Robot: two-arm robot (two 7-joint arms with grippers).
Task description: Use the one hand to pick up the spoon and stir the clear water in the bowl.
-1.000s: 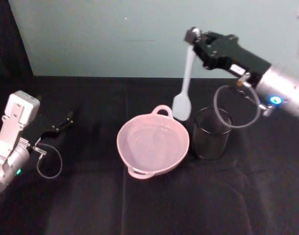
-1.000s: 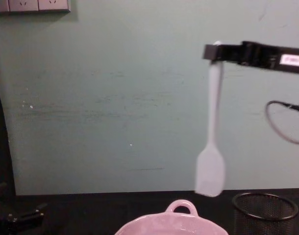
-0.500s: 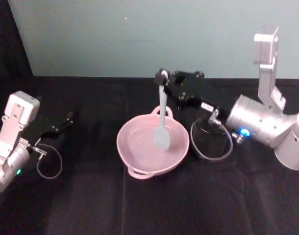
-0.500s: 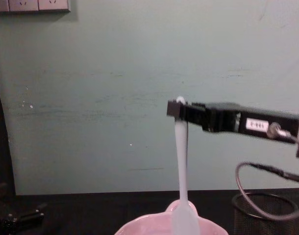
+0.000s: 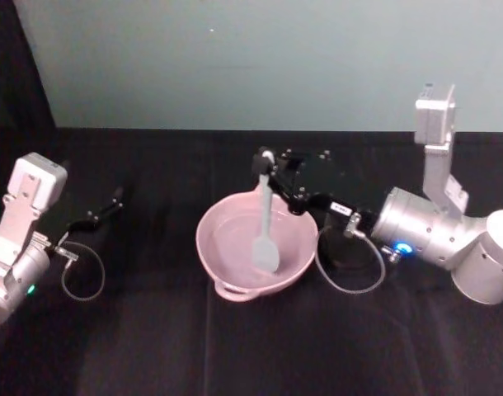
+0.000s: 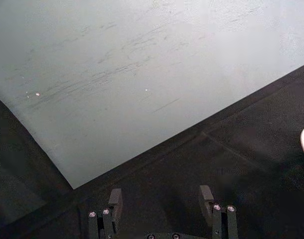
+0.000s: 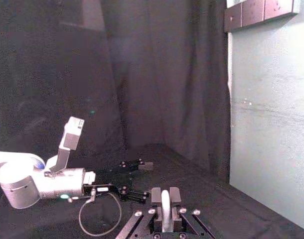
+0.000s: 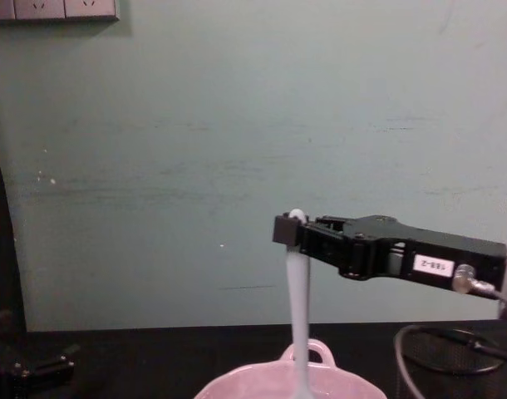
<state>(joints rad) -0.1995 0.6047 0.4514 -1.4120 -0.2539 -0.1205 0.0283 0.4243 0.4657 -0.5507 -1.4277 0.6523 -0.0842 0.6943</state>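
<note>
My right gripper (image 5: 265, 164) is shut on the top of the white spoon (image 5: 265, 223), above the far rim of the pale pink bowl (image 5: 212, 256). The spoon hangs upright with its flat blade down inside the bowl, where the clear water barely shows. From the chest view the right gripper (image 8: 292, 230) reaches in from the right, and the spoon (image 8: 297, 307) drops straight into the bowl (image 8: 237, 384). The right wrist view shows the spoon handle (image 7: 165, 210) pinched between that gripper's fingers. My left gripper (image 5: 103, 209) rests open on the table at the left, also seen as the left gripper (image 6: 162, 201) in its own wrist view.
A black wire-mesh cup (image 8: 453, 351) stands just right of the bowl, under my right arm. A grey cable (image 5: 348, 279) loops from the right wrist beside the bowl. Black cloth covers the table and a pale green wall (image 5: 235, 58) stands behind.
My right gripper carried the spoon from above the mesh cup leftward and down. The blade has gone from hanging beside the bowl to lying inside it. The left arm stayed put.
</note>
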